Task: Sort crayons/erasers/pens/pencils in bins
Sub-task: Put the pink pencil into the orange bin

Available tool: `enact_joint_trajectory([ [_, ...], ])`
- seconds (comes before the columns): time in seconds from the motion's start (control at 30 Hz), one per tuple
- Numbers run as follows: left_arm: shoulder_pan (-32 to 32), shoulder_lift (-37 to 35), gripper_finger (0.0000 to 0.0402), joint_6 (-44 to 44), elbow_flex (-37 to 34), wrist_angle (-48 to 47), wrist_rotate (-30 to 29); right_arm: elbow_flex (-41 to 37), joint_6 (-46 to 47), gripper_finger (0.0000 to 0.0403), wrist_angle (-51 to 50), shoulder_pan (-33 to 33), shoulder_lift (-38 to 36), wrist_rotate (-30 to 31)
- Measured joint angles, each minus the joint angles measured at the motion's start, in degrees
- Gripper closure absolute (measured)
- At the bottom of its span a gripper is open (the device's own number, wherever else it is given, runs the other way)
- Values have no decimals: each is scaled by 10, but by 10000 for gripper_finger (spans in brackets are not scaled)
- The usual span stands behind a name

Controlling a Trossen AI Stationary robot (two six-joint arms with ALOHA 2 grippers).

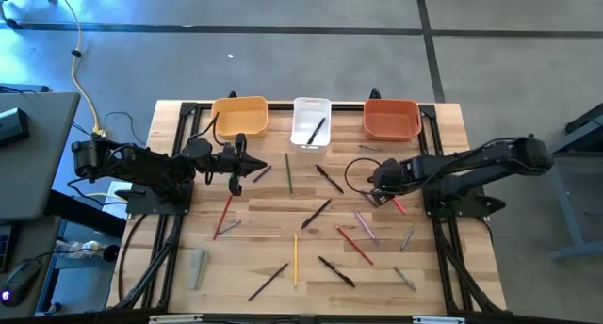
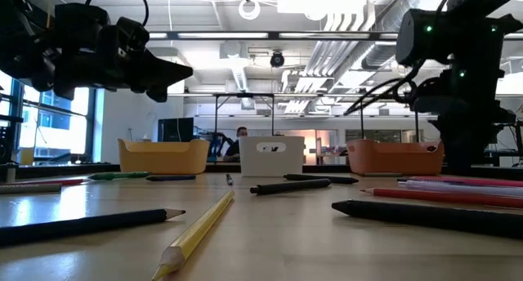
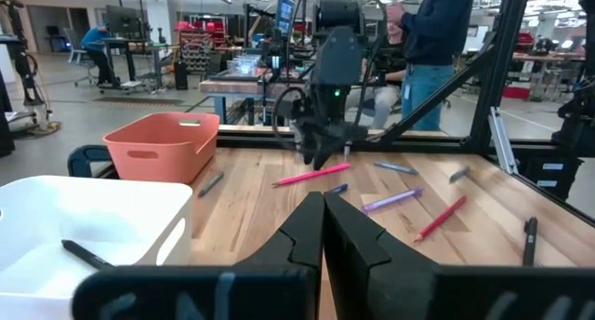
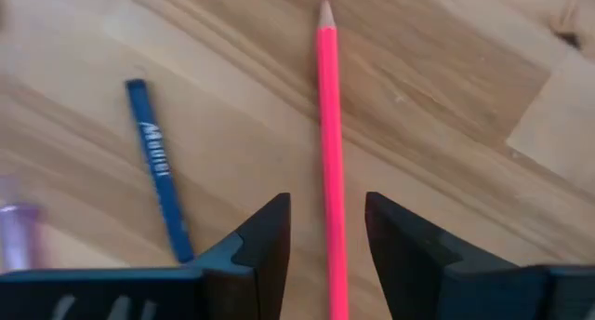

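The right gripper point(image 4: 325, 241) sits low over the table with fingers spread around a pink pencil point(image 4: 327, 125) lying flat, so closing off-centre could roll it away, while the left gripper point(image 3: 323, 229) hovers pressed together near the yellow bin.

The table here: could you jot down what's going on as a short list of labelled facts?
bins: yellow bin, white bin, orange bin in a row along the far edge
white bin contents: one black pen
right gripper: open, low over the table, straddling a pink pencil
left gripper: shut, raised near the yellow bin
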Motion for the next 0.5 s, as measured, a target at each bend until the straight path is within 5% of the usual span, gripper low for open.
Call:
enact_joint_trajectory([
  [0.3,0,0,401,0,0,-2,0,2,-51,273,42,-51,69,-31],
  [0.5,0,0,401,0,0,-2,0,3,-82,313,49,-81,87,-54],
])
